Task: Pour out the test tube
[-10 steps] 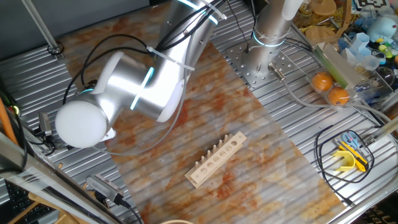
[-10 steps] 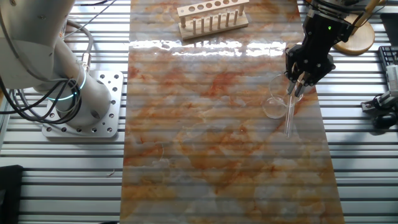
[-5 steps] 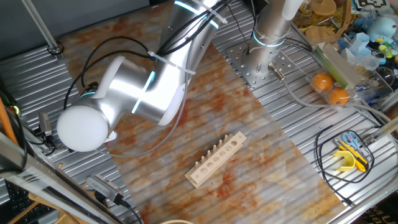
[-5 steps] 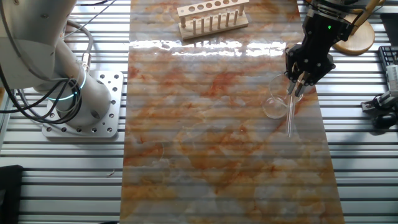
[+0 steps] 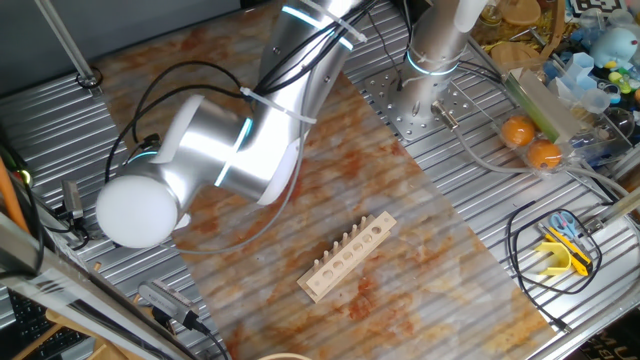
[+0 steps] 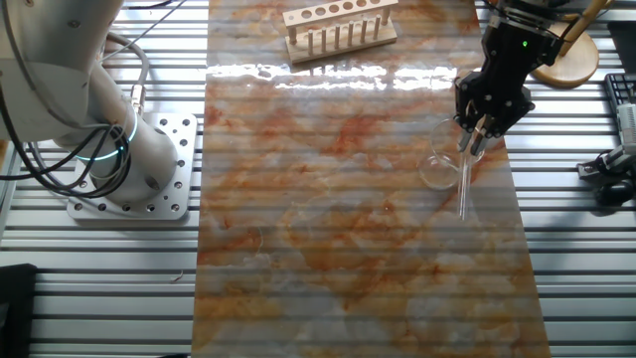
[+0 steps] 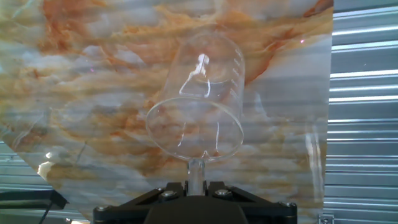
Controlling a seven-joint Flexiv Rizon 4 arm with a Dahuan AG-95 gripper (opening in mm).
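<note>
The black two-finger pincer [image 6: 475, 130] grips the slender clear glass test tube [image 6: 463, 179] by its upper end, its mouth at the rim of the wider clear glass beaker [image 7: 200, 99] on the marbled bench [image 6: 328, 219]. Tip slowly, lip over the rim. I cannot tell whether either vessel holds liquid.

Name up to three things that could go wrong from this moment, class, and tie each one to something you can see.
1. The claw grips the thin glass test tube near one end only, so it might slip or crack.
2. The tube's mouth sits right at the beaker's rim in the hand view; a slight misalignment could spill onto the marbled mat.
3. The tube could knock the light beaker over.
</note>
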